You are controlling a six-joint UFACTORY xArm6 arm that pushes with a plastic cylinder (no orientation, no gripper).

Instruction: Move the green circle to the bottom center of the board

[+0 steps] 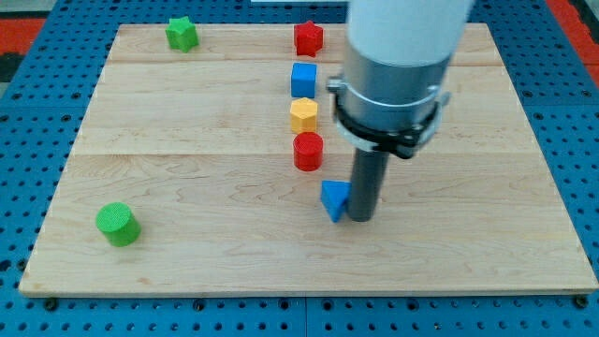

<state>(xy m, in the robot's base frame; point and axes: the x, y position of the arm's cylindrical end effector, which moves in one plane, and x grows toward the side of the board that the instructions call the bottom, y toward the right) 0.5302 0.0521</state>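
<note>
Listing the contents of the wooden surface (187, 122). Green circle (118, 225): near the view's bottom-left corner, standing alone. Green star-like block (182, 34): top left. Red block (308, 38), blue cube (303, 80), yellow block (303, 115), red cylinder (308, 151): a column running down the middle from the top edge. Blue triangular block (334, 199): below that column, touching or just beside my tip (361, 217) on its left.

End effector: a plain rod, nothing to clench or release; it grasps nothing.

Position: my tip stands right of centre, well apart from the green circle.

Handling note, as judgement: the tip should leave the blue triangular block without dragging it, travel round to the circle's left side, then push rightward along the bottom edge. Contact centred on the circle should keep it from rolling off line.
</note>
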